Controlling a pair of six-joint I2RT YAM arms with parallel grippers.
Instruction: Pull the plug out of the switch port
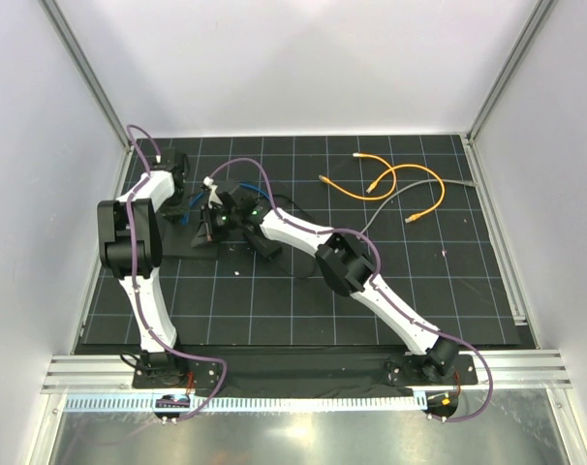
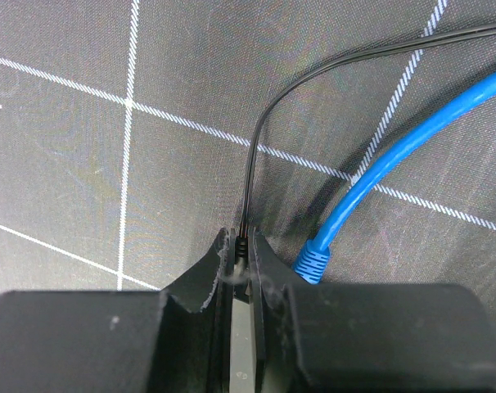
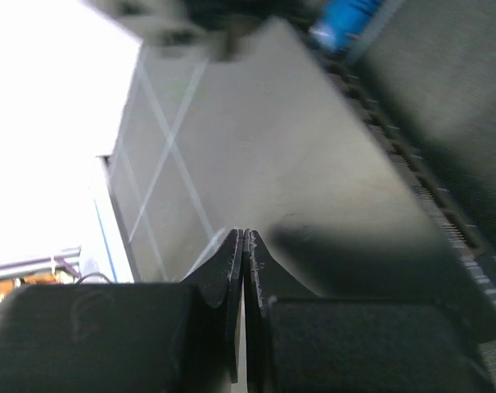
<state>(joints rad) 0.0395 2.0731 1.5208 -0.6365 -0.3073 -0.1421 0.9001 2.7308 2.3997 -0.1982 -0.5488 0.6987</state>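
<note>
The switch (image 1: 199, 238) is a flat black box at the mat's left; the right wrist view shows its top (image 3: 313, 164). A blue cable (image 2: 395, 147) ends in a blue plug (image 2: 313, 264) that goes in under my left gripper body; it also shows blurred in the right wrist view (image 3: 346, 15). My left gripper (image 2: 241, 246) is shut on the plug end of a thin black cord (image 2: 256, 139), right beside the blue plug. My right gripper (image 3: 243, 236) is shut and empty, its tips at the switch's top. In the top view both grippers, left (image 1: 177, 194) and right (image 1: 216, 221), meet over the switch. The sockets are hidden.
Orange cables (image 1: 390, 179) and a grey cable (image 1: 410, 203) lie on the black gridded mat (image 1: 371, 281) at the back right. White walls and aluminium posts close the mat in at left, right and back.
</note>
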